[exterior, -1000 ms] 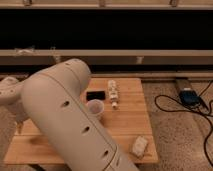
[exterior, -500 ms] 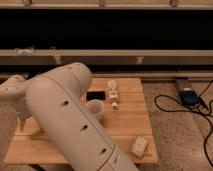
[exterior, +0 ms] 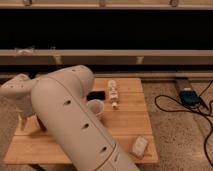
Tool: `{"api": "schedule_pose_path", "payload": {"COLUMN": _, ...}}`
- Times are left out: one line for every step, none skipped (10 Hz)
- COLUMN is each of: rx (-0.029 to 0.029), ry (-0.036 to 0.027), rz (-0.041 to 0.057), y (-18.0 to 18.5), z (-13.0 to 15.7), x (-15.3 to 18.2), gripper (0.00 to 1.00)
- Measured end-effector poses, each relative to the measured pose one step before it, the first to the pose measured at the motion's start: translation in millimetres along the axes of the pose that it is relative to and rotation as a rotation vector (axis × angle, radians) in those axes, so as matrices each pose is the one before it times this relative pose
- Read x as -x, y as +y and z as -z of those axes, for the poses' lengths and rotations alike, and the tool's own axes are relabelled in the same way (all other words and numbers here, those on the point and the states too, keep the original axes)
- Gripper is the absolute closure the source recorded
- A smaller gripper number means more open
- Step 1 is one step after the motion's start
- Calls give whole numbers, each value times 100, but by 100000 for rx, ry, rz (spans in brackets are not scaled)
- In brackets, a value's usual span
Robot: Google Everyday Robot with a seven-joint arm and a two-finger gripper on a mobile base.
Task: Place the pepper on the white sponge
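**benchrat:** where's the end effector in your shot? all I see is arm.

**me:** yeah, the arm (exterior: 75,125) fills the left half of my view. The end effector (exterior: 24,121) is down at the far left edge of the table (exterior: 131,120), hanging below the wrist. It's open, but whether it has anything in it, I can't tell from here.

**benchrat:** and the pepper?

**me:** can't see it anywhere. My guess is it's either behind the arm or at the end effector, since that's the only part of the table that's blocked. The white sponge (exterior: 139,145) lies in the open by the front right corner, well apart from the end effector, with the white cup (exterior: 95,107) and the bottle (exterior: 114,94) roughly between. So I reckon the carry has to cross the whole table and swing clear of the cup.
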Motion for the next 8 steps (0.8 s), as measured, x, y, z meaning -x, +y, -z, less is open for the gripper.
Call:
{"api": "schedule_pose_path", "payload": {"rx": 189, "ry": -200, "rz": 433, "y": -15, "z": -20, "x": 149, "gripper": 20}}
{"api": "schedule_pose_path", "payload": {"rx": 193, "ry": -467, "rz": 782, "y": 18, "z": -29, "x": 272, "gripper": 20}}
{"api": "schedule_pose_path", "payload": {"rx": 297, "ry": -361, "rz": 1743, "y": 127, "z": -51, "x": 344, "gripper": 20}}
{"api": "schedule_pose_path", "payload": {"rx": 466, "ry": 74, "rz": 1607, "y": 143, "z": -65, "x": 207, "gripper": 20}}
{"api": "schedule_pose_path", "payload": {"rx": 1083, "ry": 202, "rz": 1573, "y": -102, "z": 22, "x": 207, "gripper": 20}}
{"api": "schedule_pose_path", "payload": {"rx": 946, "ry": 109, "rz": 1085, "y": -281, "z": -2, "x": 169, "gripper": 20}}
{"api": "schedule_pose_path", "payload": {"rx": 468, "ry": 112, "rz": 570, "y": -95, "z": -85, "x": 78, "gripper": 20}}
{"api": "schedule_pose_path", "payload": {"rx": 181, "ry": 42, "rz": 443, "y": 18, "z": -76, "x": 56, "gripper": 20}}
